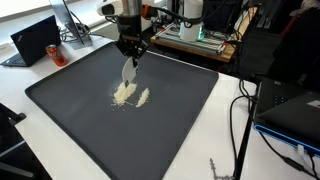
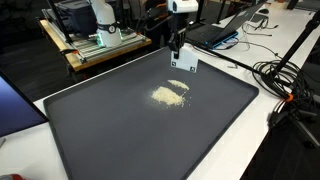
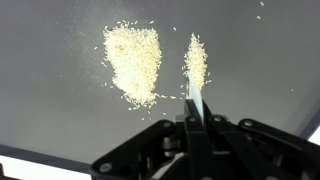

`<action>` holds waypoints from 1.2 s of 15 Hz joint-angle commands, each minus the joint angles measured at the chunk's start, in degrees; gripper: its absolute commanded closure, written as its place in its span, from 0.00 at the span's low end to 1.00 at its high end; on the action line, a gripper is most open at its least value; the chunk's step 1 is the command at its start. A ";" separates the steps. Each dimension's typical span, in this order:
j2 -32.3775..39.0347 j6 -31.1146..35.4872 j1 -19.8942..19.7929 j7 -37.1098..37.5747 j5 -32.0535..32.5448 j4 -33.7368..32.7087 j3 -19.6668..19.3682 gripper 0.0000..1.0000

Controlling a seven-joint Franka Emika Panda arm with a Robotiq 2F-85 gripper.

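— What is in the claw (image 3: pixel 196 126)?

— A thin pale flat scraper (image 3: pixel 195 99), clamped edge-on between the closed fingers and hanging down from them in an exterior view (image 1: pixel 128 72).

— Where is its tip?

— At the near end of a narrow heap of pale loose grains (image 3: pixel 195 62). Whether it touches the surface, I cannot tell.

— What lies beside that?

— A broader heap of the same grains (image 3: pixel 133 62), ragged-edged with strays around it. Both lie on a dark grey matte mat (image 1: pixel 80 120) with a raised rim, on the white counter (image 1: pixel 228 120). A black laptop (image 1: pixel 35 40) sits well apart.
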State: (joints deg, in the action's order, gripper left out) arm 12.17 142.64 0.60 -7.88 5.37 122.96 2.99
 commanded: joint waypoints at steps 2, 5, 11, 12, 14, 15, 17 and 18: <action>-2.89 1.73 3.58 4.28 6.80 3.19 -0.30 0.99; -1.74 2.37 6.49 8.26 14.23 3.99 -0.17 0.99; -1.66 7.39 10.56 9.71 21.80 7.18 1.45 0.99; -1.75 8.81 11.35 10.30 24.33 8.04 1.30 0.99; -1.61 11.67 12.79 11.59 29.52 9.55 0.93 0.99; -1.47 13.62 13.51 12.83 33.02 10.12 0.44 0.99; -1.04 16.78 14.86 17.15 41.03 10.64 -0.81 0.99; -0.68 17.60 15.49 19.91 45.59 10.49 -1.56 0.99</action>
State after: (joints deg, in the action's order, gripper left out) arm 11.62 156.60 14.03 6.00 40.66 132.31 3.91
